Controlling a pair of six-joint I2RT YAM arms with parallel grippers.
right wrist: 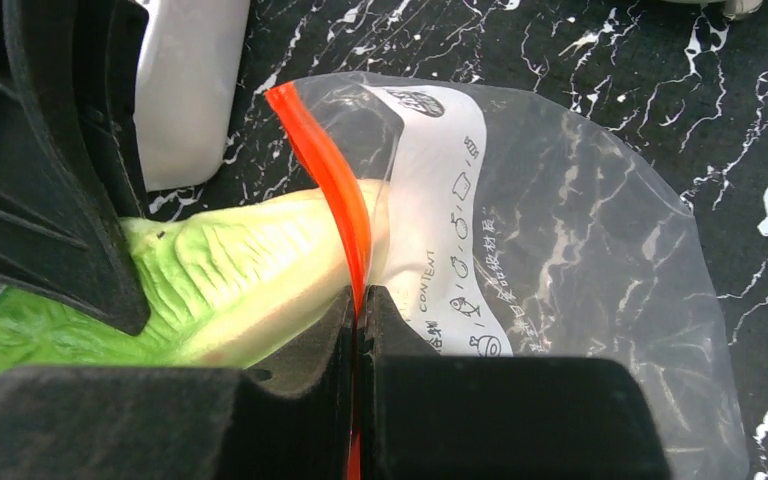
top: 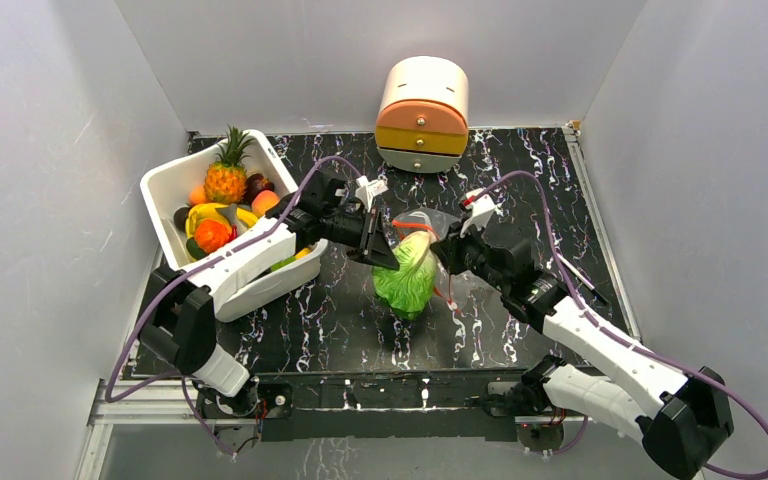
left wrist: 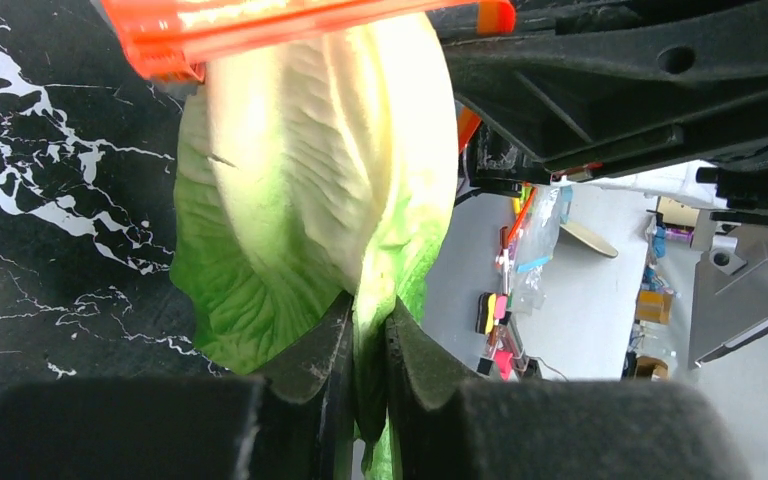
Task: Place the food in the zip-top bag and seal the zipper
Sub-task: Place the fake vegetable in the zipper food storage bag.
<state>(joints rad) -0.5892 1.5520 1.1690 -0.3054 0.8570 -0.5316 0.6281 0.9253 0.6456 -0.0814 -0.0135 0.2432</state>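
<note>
The pale green-and-white cabbage [top: 407, 277] hangs mid-table, its white end pushed into the mouth of the clear zip-top bag [top: 426, 222]. My left gripper [top: 380, 250] is shut on a green leaf of the cabbage [left wrist: 300, 190]. My right gripper [top: 443, 250] is shut on the bag's red-orange zipper [right wrist: 332, 190] and holds the bag [right wrist: 570, 250] up. In the left wrist view the zipper [left wrist: 290, 22] crosses above the cabbage. In the right wrist view the cabbage [right wrist: 230, 280] enters the bag under the strip. Round orange-red fruits [top: 212, 235] lie in the white tub. A red chilli shows there too.
A white rectangular tub [top: 165, 180] at the left holds a pineapple [top: 226, 172] and other toy fruit. A round cream-and-orange drawer box [top: 422, 115] stands at the back. White walls close in the black marbled table [top: 340, 320] on three sides.
</note>
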